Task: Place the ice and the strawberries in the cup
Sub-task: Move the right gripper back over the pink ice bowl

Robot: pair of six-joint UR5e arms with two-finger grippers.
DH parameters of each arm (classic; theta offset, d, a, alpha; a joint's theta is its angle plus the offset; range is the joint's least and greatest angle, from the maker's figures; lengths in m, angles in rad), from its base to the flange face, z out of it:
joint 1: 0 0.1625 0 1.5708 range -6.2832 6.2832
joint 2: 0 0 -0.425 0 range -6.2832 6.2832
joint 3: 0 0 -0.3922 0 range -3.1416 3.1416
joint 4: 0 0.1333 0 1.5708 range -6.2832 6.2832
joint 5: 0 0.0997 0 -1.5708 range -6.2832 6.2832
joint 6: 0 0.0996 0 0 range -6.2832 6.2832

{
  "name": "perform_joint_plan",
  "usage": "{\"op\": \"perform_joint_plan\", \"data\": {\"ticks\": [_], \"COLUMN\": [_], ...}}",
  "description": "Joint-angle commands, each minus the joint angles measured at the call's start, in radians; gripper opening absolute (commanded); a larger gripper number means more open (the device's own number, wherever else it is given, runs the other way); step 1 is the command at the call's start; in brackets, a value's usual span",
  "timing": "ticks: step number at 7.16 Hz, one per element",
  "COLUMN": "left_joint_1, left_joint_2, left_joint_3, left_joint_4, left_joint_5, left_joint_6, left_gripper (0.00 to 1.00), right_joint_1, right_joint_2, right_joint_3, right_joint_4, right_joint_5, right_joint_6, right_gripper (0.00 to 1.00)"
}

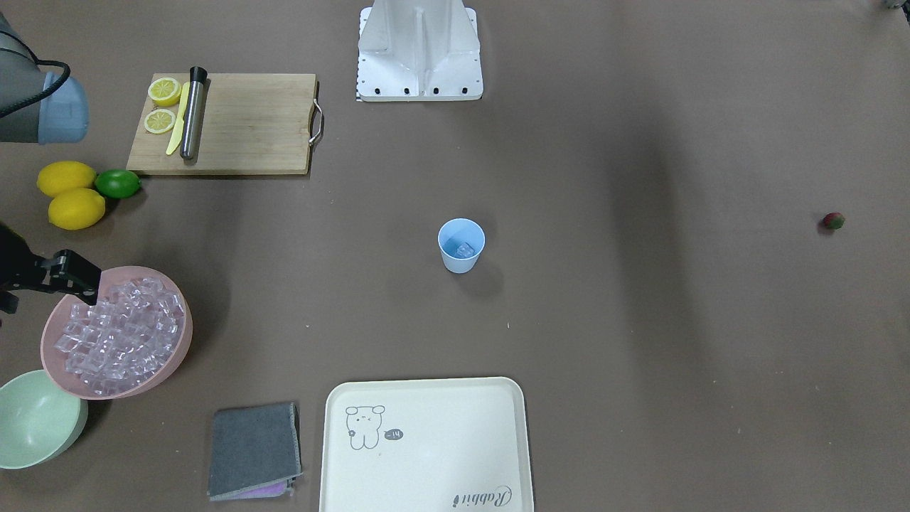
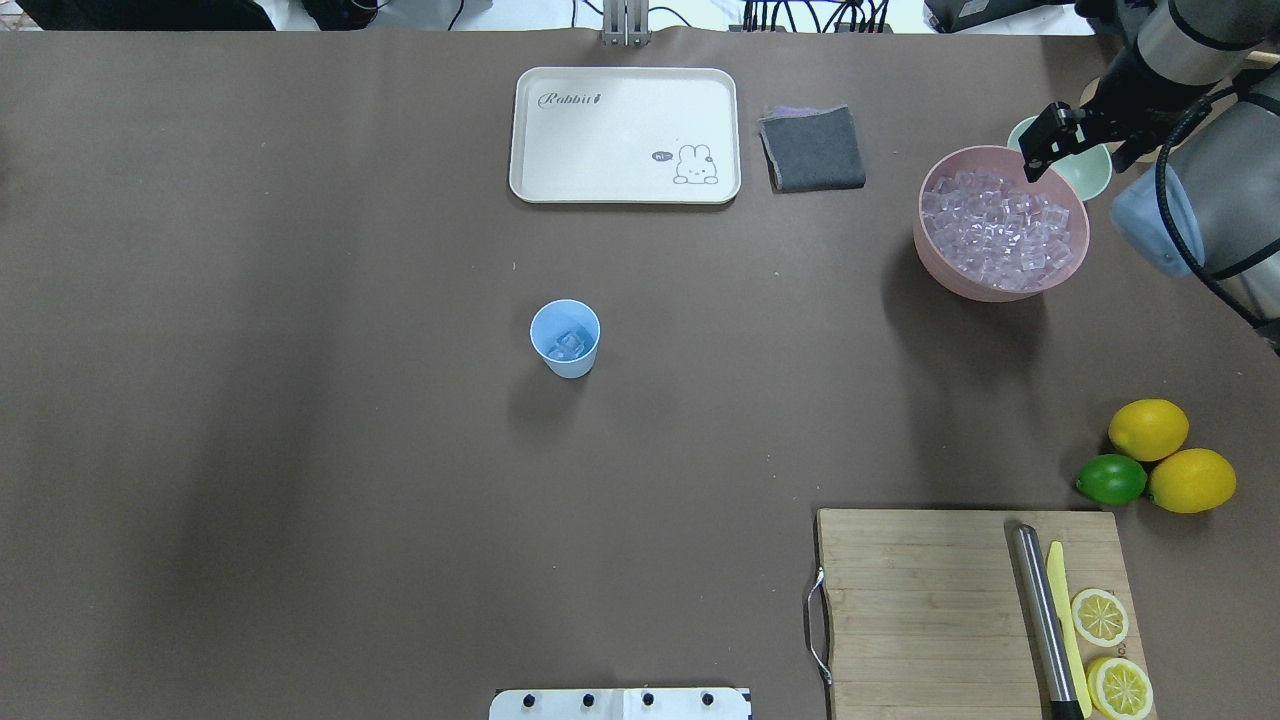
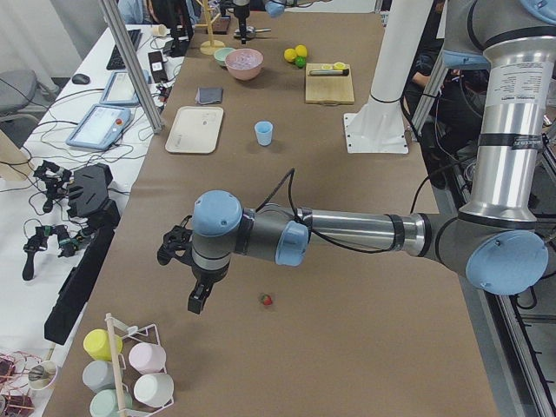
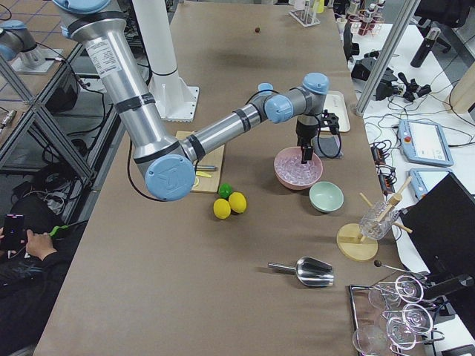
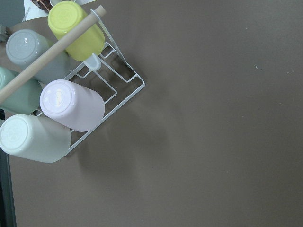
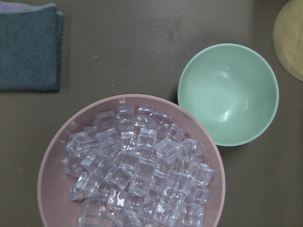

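Note:
The pale-blue cup (image 2: 565,338) stands upright mid-table, with a clear ice cube (image 2: 568,346) or two inside; it also shows in the front view (image 1: 461,245). Many more ice cubes (image 6: 137,170) fill the pink bowl (image 2: 925,240). My right gripper (image 2: 1075,160) hovers over that bowl's far rim, its fingers (image 2: 1035,160) spread and empty. The red strawberry (image 1: 834,220) lies alone on the table far to my left. In the left side view my left gripper (image 3: 198,300) hangs just beside the strawberry (image 3: 267,301). It is open.
A mint-green bowl (image 6: 227,94) touches the pink bowl's far side. A grey cloth (image 2: 812,148) and cream tray (image 2: 625,135) lie at the far edge. Lemons (image 2: 1148,428), a lime (image 2: 1110,479) and a cutting board (image 2: 930,600) are near right. A mug rack (image 5: 71,104) stands by my left wrist.

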Motion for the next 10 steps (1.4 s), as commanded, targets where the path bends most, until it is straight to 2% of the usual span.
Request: {"op": "perform_joint_plan", "data": {"ticks": [1,3,4,7,10], "left_joint_1": [0.015,0.02,0.018,0.018,0.02], "left_joint_2": [0.0,-0.002,-0.002,-0.002,-0.005], "left_joint_3": [0.0,0.0,0.0,-0.005,-0.006], "left_joint_4": [-0.003,-0.003,-0.003,-0.005,-0.003], "left_joint_5": [-0.001,-0.001,0.001,-0.001,0.001], "left_joint_6": [0.0,0.0,0.0,0.0,-0.002], "left_gripper": [0.98,0.98,0.98,0.98,0.98], "right_joint_1": [-0.03,-0.105,-0.142,-0.164,-0.17], "right_joint_2": [0.019,0.018,0.008,-0.003,-0.002], "right_joint_3": [-0.014,-0.015,-0.029,-0.058,-0.093], "right_joint_4": [0.005,0.048,0.048,0.048,0.048], "right_joint_5": [-0.013,-0.022,-0.023,-0.056,-0.053], "right_joint_6": [0.113,0.109,0.09,0.04,0.037], "right_gripper": [0.97,0.93,0.88,0.75,0.73]}}
